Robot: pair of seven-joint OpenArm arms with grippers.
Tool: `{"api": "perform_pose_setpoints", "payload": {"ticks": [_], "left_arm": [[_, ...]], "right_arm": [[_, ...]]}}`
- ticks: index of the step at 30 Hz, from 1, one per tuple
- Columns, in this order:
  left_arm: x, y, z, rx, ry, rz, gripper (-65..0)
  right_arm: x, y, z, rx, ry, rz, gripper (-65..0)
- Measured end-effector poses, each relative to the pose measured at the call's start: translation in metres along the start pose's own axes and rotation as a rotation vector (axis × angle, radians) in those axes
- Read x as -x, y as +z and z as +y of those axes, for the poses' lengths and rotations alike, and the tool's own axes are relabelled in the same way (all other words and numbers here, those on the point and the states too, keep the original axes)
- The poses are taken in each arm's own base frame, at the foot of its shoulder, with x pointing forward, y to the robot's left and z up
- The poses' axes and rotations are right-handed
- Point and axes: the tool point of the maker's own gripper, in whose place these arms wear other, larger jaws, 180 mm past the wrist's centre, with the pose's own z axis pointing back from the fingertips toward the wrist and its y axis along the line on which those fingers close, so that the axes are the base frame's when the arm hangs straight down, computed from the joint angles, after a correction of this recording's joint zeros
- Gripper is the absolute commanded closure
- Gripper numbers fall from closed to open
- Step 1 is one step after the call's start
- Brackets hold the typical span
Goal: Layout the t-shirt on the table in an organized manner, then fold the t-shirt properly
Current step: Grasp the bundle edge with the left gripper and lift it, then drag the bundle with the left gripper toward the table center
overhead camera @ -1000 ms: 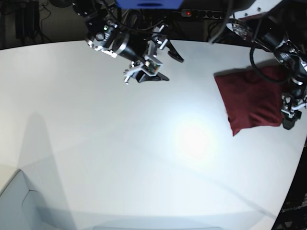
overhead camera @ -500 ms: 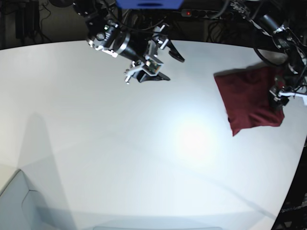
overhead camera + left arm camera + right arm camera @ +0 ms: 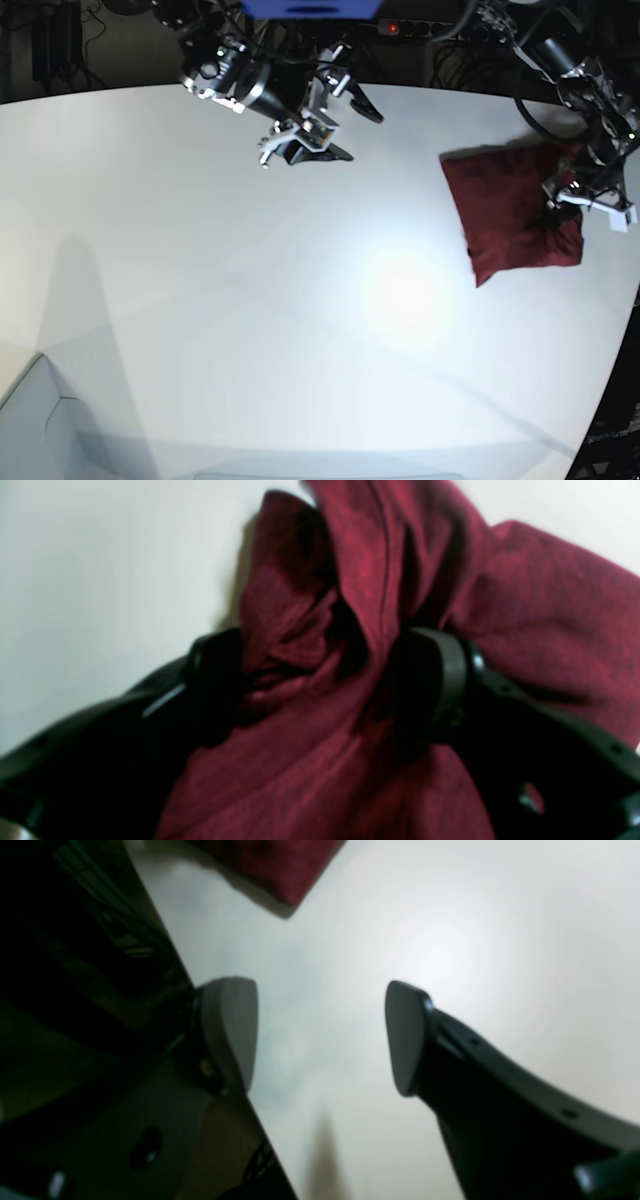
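Observation:
The dark maroon t-shirt [image 3: 505,215] lies in a compact folded-over heap near the right edge of the white table [image 3: 200,300]. My left gripper [image 3: 578,195] sits at the heap's right side. In the left wrist view its black fingers [image 3: 435,680] are open around a thick bunch of the t-shirt [image 3: 360,570], which rises wrinkled between them above the table [image 3: 75,555]. My right gripper [image 3: 345,130] hovers open at the table's far middle, well apart from the cloth. Nothing is between its pale pads [image 3: 230,1030]; a corner of the t-shirt [image 3: 270,865] shows beyond them.
Dark cables and a power strip with a red light [image 3: 392,28] run behind the table's far edge. The table's curved edge [image 3: 615,380] drops off at the right, close to the shirt. A pale box corner [image 3: 30,420] shows at the bottom left.
My left gripper has moved down and leftward along the shirt's right side, and the heap has shifted slightly left with it. The right arm has barely moved.

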Motion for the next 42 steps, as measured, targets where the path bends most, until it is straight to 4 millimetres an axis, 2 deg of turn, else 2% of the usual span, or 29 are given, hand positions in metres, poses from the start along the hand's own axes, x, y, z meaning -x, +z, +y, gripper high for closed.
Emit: {"api": "perform_pose_setpoints", "payload": {"ticks": [3, 5, 8, 10, 11, 14, 16, 21, 27, 30, 33, 37, 42], "left_arm": [[-0.001, -0.009, -0.011, 0.03, -0.019, -0.035, -45.1], [0.001, -0.013, -0.012, 0.046, -0.004, -0.064, -38.1], [0.006, -0.02, -0.013, 0.069, 0.014, -0.081, -19.5], [0.007, -0.023, -0.015, 0.082, 0.037, -0.1, -4.3], [0.007, -0.024, -0.017, 0.09, 0.046, -0.107, 0.0], [0.006, -0.029, -0.025, 0.11, 0.022, -0.097, -2.7], [0.006, -0.035, -0.04, 0.14, -0.047, -0.065, 0.0], [0.017, -0.05, -0.106, 0.317, -0.332, 0.056, -0.3], [0.051, -0.055, -0.184, 0.526, -0.715, 0.211, -0.3], [0.068, -0.054, -0.222, 0.618, -0.854, 0.225, -0.3], [0.082, -0.051, -0.251, 0.702, -0.968, 0.237, -0.3], [0.094, -0.048, -0.281, 0.776, -1.099, 0.243, -0.3], [0.114, -0.039, -0.325, 0.874, -1.247, 0.246, -0.3]], "right_arm": [[-0.001, 0.0, 0.0, 0.0, 0.002, -0.003, -39.6], [0.0, 0.0, 0.0, 0.0, 0.002, 0.0, -39.6], [0.001, 0.001, 0.001, 0.0, -0.005, 0.001, -39.6], [0.003, 0.001, 0.003, -0.002, -0.008, 0.008, -39.6], [0.003, 0.001, 0.003, -0.002, -0.008, 0.007, -39.6], [0.006, 0.005, -0.005, 0.016, -0.007, 0.011, -39.6], [0.01, 0.01, -0.016, 0.048, -0.008, 0.026, -39.6], [0.014, 0.022, -0.044, 0.131, -0.024, 0.028, -39.6], [0.025, 0.048, -0.09, 0.271, -0.041, 0.051, -39.6], [0.028, 0.064, -0.111, 0.343, -0.051, 0.057, -39.6], [0.034, 0.083, -0.134, 0.423, -0.067, 0.065, -39.6], [0.04, 0.111, -0.161, 0.541, -0.097, 0.068, -39.6], [0.049, 0.14, -0.182, 0.672, -0.162, 0.058, -39.6]]}}
